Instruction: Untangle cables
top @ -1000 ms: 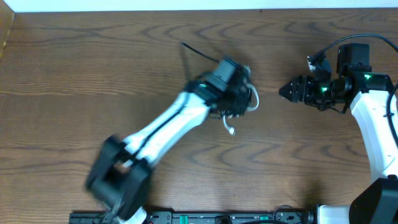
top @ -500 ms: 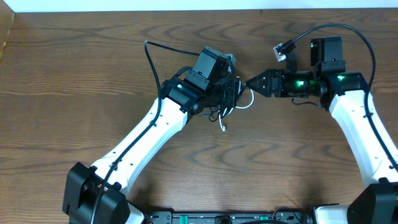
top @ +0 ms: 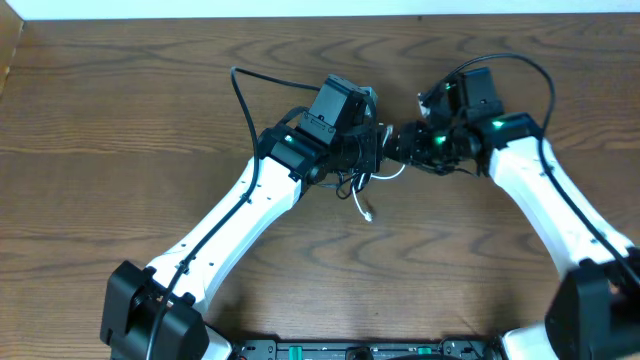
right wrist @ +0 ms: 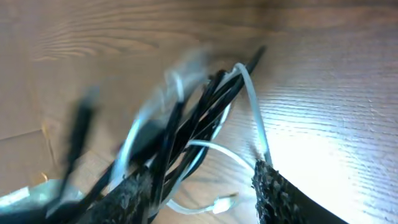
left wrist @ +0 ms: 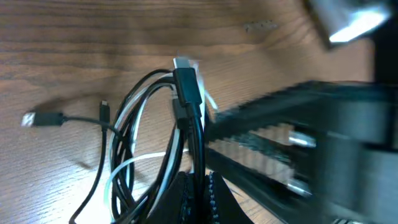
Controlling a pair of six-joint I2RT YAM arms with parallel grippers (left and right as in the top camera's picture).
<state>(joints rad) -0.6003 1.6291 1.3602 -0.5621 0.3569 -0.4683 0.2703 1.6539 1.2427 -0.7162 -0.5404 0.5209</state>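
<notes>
The two arms are meeting over the middle of the far half of the wooden table (top: 120, 120). The left gripper (left wrist: 198, 186) is reaching in from the near left, its jaws pressed together on the bundle of cables (left wrist: 180, 130). In the left wrist view the bundle is rising out of the closed fingertips as several strands running side by side. The black cable (left wrist: 198, 140) is standing nearly straight up from the tips and ending in a black plug at the top. The white cable (left wrist: 134, 165) is curving in a loop to the left of it. A thin black strand is trailing off to the left and ending in a small plug (left wrist: 43, 118) hanging above the table.

The right gripper (right wrist: 205, 183) is coming in from the right, pointing left toward the bundle. In the right wrist view its two fingers (right wrist: 277, 193) are standing apart, partly open, with the tangle between and beyond them. Dark strands are passing close along the left finger, and a white strand is running down to the tip of the right finger. Motion blur is hiding whether the fingers are pressing on any strand, so a grip cannot be confirmed.

In the overhead view the white cable (top: 395, 172) is showing as a short loop between the two grippers, and a white plug end (top: 367, 213) is hanging toward the near side, just below the left gripper.
</notes>
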